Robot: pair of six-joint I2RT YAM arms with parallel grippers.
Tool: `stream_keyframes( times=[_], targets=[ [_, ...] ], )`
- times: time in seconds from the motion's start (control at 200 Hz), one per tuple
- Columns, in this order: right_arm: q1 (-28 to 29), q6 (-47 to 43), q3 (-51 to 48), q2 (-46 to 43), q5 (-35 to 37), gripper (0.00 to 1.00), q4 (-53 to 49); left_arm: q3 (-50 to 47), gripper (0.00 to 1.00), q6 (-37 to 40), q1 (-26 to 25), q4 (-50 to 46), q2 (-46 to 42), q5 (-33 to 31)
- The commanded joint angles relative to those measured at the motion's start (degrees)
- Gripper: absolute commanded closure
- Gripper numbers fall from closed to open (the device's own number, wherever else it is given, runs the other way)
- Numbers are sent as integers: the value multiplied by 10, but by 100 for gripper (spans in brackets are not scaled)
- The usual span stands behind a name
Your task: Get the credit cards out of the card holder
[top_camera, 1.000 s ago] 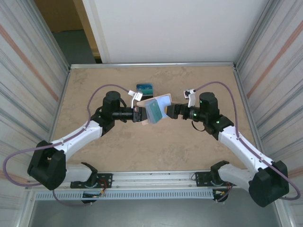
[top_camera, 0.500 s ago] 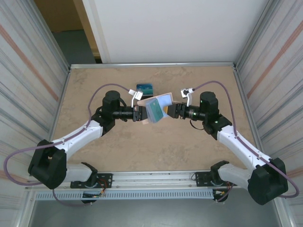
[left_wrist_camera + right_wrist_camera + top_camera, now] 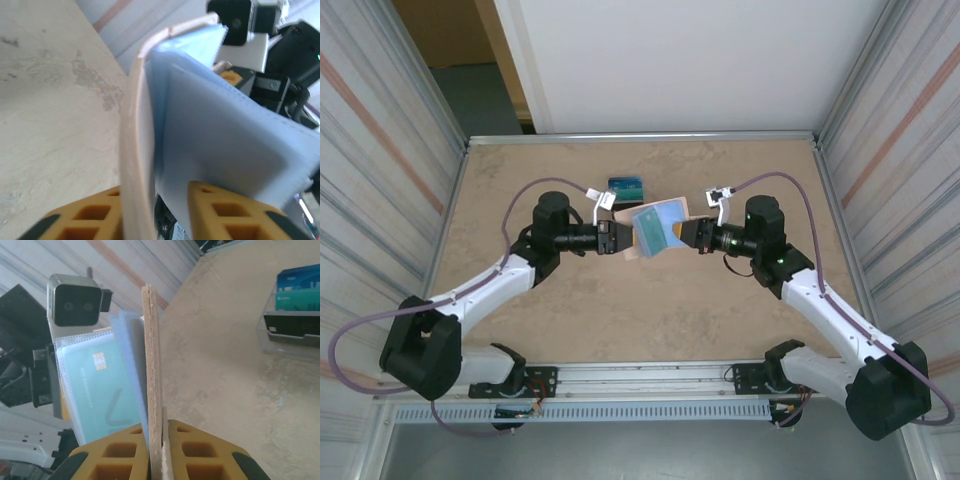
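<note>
Right tool (image 3: pixel 156 430): clamped on tan square card holder (image 3: pixel 151 350).
Left tool (image 3: pixel 155 200): parted around it.
Risk: holder is dropped if that thin pinch slips.

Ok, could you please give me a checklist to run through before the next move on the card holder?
1. Pinch of right fingers on the card holder tan cover: ok.
2. Grip of left fingers on the card holder: none, they are opening; it sits between them.
3. Removal of teal card from its clear sleeve: not ok, not yet out.
4. Gap between card holder and table: ok, held up.
5. Room around the clear stand with cards: ok, apart from both arms.
</note>
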Motion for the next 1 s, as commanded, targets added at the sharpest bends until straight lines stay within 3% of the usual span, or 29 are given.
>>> stream_keyframes(
  times=[0.0,0.105,0.246,0.421,0.631,0.842,0.997],
  targets=[
    [9,4,2,-20,49,99,-33,-21,53,8,22,-24,-39,-45],
    [27,3,21,-22,109,100,-87,-29,37,35,31,-88,-80,-115],
    [77,3,70,1,239,100,-192,-34,2,68,31,-161,-124,-203],
    [121,35,116,73,278,100,-238,-49,1,85,30,-194,-161,-268],
    [134,88,137,164,198,100,-188,-54,1,104,30,-228,-177,-308],
    [128,92,158,242,176,100,-205,-58,1,115,27,-249,-167,-335],
    [111,116,135,290,99,99,-117,-57,1,124,18,-245,-148,-347]
  ],
)
